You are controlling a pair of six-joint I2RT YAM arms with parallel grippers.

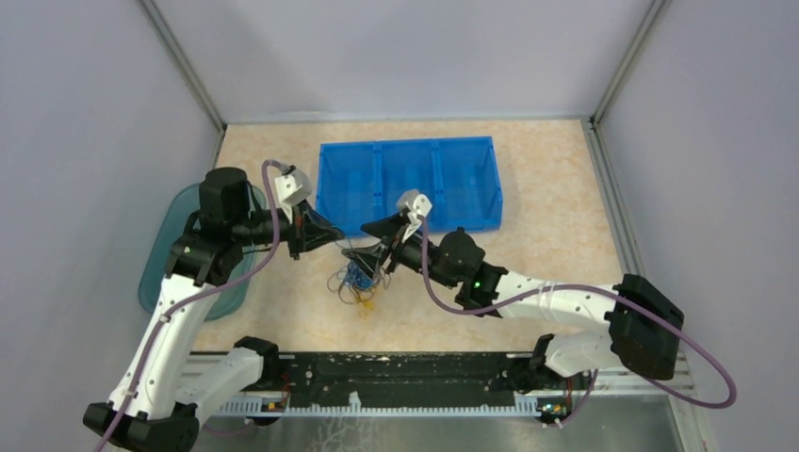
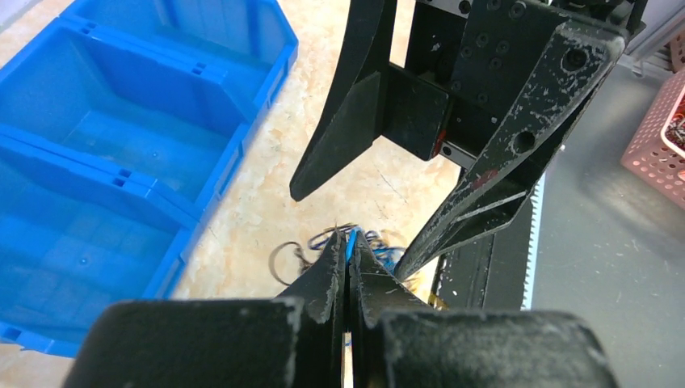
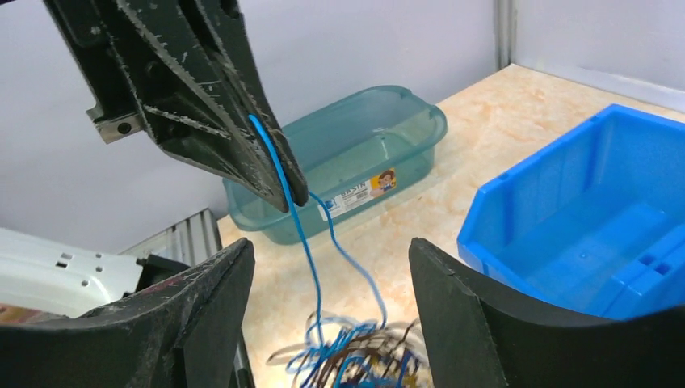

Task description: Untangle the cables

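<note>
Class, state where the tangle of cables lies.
Top view: the cables lie mid-table, near side of the blue bin, beneath the left gripper and right gripper.

cables [image 3: 347, 356]: blurry and cut off by the bottom edge in the right wrist view; too small to tell apart from above
cables, left wrist view: mostly hidden behind the left fingers [image 2: 323, 279]
bin [image 2: 121, 162]: cut off by the left edge there
basin [image 1: 151, 282]: partly hidden under the left arm [image 1: 170, 325]
basket [image 2: 658, 137]: cut off at the right edge

Glossy blue plastic bin [image 3: 565, 218], translucent teal plastic basin [image 3: 363, 145]
</note>
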